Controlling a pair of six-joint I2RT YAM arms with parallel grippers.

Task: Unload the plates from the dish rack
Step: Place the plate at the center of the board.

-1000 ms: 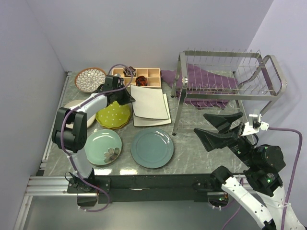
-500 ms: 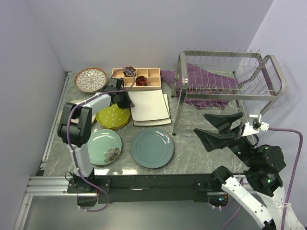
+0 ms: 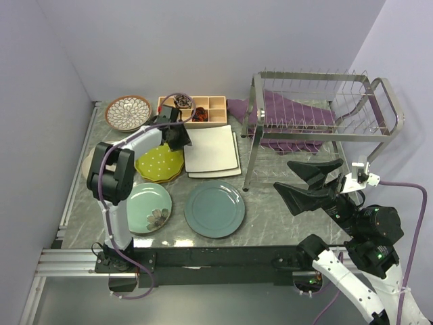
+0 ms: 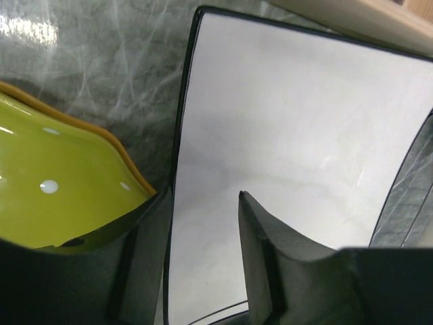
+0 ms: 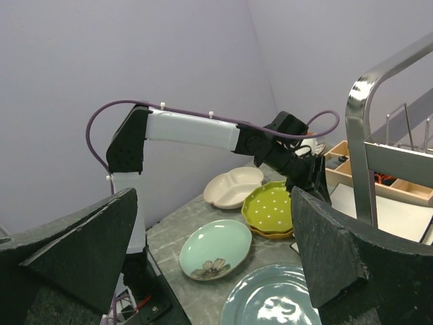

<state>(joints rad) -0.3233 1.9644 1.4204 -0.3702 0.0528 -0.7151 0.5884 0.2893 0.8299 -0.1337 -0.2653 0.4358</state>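
Watching my left gripper [image 4: 201,200] half open astride the rim of the white plate [image 4: 304,135], holding nothing, right gripper [image 3: 283,175] wide open, purple cloth [image 3: 298,115] visible only from above

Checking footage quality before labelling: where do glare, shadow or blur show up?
Top view: sharp, glints on the teal plate and the table in front. Left wrist view: glare on the table at upper left, soft shadow across the white plate. Right wrist view: close fingers dark and soft, sheen on the teal plate.

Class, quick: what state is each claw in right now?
Left claw: open, straddling the edge of the white square plate.
Right claw: open, empty.
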